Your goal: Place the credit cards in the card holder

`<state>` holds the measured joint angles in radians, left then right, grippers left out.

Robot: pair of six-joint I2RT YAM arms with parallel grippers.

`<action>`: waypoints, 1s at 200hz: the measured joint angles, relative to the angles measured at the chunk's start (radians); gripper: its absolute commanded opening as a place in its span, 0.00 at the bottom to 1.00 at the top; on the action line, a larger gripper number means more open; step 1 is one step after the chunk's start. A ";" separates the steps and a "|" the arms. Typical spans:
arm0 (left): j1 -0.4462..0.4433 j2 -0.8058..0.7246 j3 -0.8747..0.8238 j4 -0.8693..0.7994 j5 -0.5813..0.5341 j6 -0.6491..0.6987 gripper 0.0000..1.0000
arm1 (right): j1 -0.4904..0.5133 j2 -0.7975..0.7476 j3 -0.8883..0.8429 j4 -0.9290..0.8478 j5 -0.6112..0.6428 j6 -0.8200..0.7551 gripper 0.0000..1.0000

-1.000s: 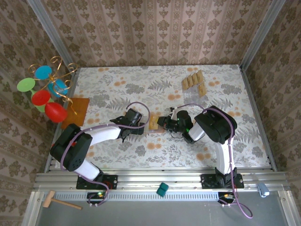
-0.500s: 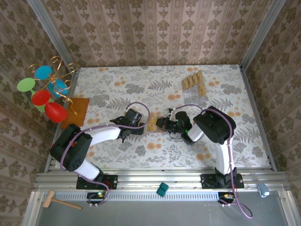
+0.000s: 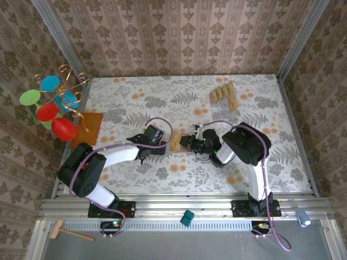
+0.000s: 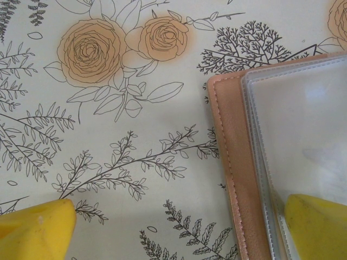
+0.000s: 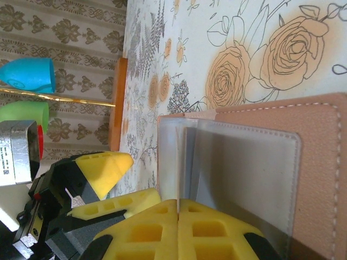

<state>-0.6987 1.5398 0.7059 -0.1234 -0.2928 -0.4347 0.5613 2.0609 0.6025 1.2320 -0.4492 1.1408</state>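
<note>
No legible text, brand, number or sign on anything in view. Right wrist view, left edge: the silver housing carries a small dark printed patch, too small to read.

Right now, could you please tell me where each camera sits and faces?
Top external: above and behind the bases, looking down on the table, left arm, right arm, credit cards.
Left wrist: close over the table, looking down at the card holder; the open left gripper shows.
Right wrist: low, facing across the card holder toward the left gripper; the shut right gripper shows.
Both wrist views share the card holder.
</note>
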 measured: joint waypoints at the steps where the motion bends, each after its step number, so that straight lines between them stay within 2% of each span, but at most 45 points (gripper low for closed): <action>1: 0.000 0.000 0.000 0.000 0.000 0.000 1.00 | 0.000 0.000 0.000 0.000 0.000 0.001 0.00; 200: 0.000 0.000 0.000 -0.002 -0.005 0.000 1.00 | 0.000 -0.016 0.048 -0.134 -0.008 0.015 0.00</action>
<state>-0.6987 1.5398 0.7059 -0.1253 -0.2974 -0.4351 0.5613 2.0453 0.6510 1.0977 -0.4576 1.1561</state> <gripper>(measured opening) 0.999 0.066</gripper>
